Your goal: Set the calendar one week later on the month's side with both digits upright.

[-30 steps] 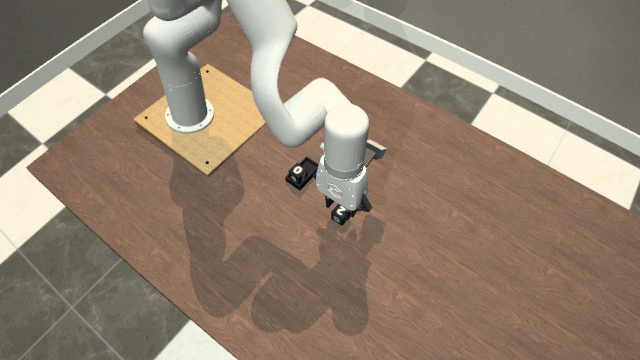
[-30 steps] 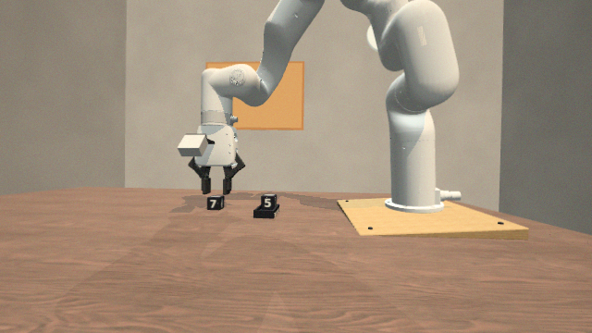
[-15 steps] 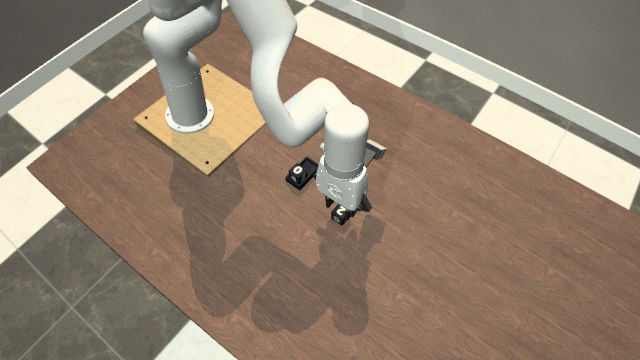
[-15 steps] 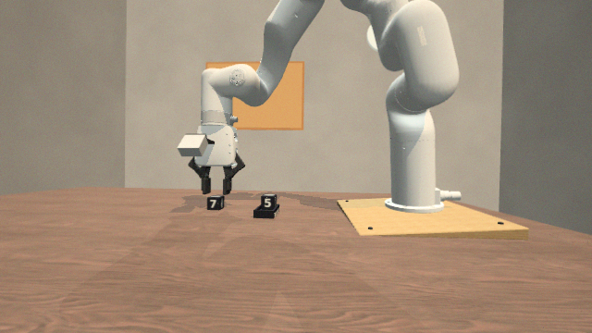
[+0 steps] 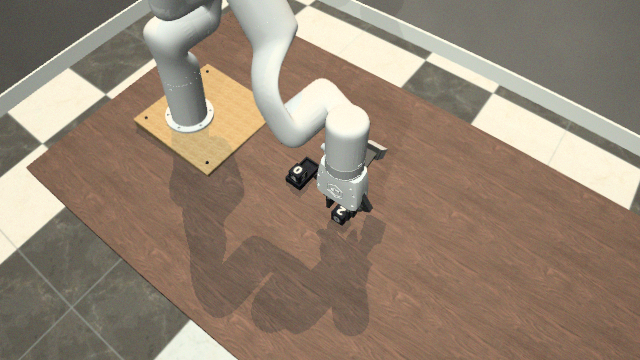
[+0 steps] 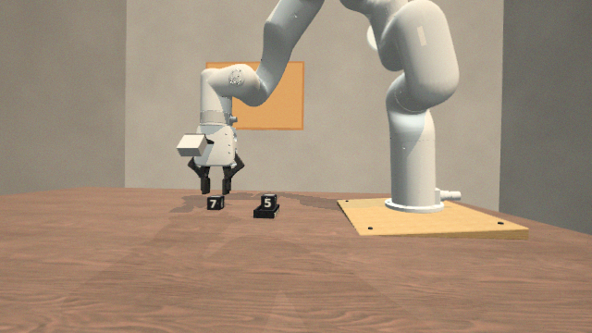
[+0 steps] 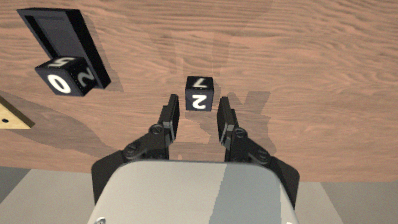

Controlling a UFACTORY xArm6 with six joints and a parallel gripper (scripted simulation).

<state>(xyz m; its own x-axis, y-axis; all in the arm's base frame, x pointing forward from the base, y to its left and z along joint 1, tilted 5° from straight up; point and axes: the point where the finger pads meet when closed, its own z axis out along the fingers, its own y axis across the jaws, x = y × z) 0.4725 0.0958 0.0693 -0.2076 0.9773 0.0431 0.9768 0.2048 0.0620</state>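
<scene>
Tool [image 5: 350, 206] [image 6: 215, 185] [image 7: 198, 105] parted and empty above cube 2 [image 5: 340, 214] [image 6: 215, 203] [image 7: 199, 95] on the table [image 5: 450, 225] [image 6: 277, 273] [image 7: 310, 60], cube 0 [image 5: 298, 173] [image 6: 268, 202] [image 7: 66, 76] in the tray [image 5: 308, 177] [image 6: 265, 214] [image 7: 95, 55], upper left of the wrist view.

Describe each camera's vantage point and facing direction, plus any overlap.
Top: high beyond the table's side, angled down at table, tray, cubes; arm and gripper show.
Exterior: low at table height, looking level across it to the wall; arm, base and gripper show.
Wrist: mounted by the gripper, looking past its fingers at the table; gripper body and both fingers show.
Shared: top and wrist both show digits 0 and 2.
</scene>
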